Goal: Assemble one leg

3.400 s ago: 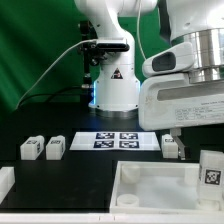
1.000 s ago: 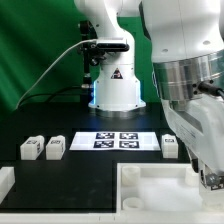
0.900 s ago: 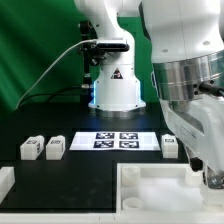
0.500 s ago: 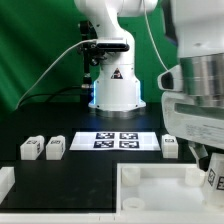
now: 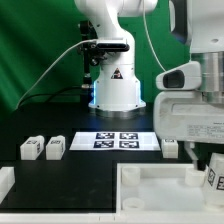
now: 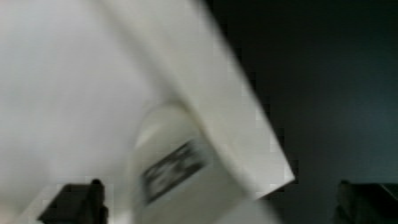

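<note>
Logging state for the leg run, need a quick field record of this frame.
gripper: open, fingertips straddling one leg
straddled leg: small white blocky plastic post with black-and-white tag, at the exterior view's right edge
spare legs: two alike at the exterior view's left; one right of the marker board
tray: large white rimmed square piece, foreground, not held

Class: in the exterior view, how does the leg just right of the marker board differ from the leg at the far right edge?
The board-side leg lies free on the black table; the edge leg sits below the gripper, between its spread fingers. The board-side leg looks low and squat; the edge leg stands taller, its tag facing the camera. Both are small white blocks bearing a tag.
</note>
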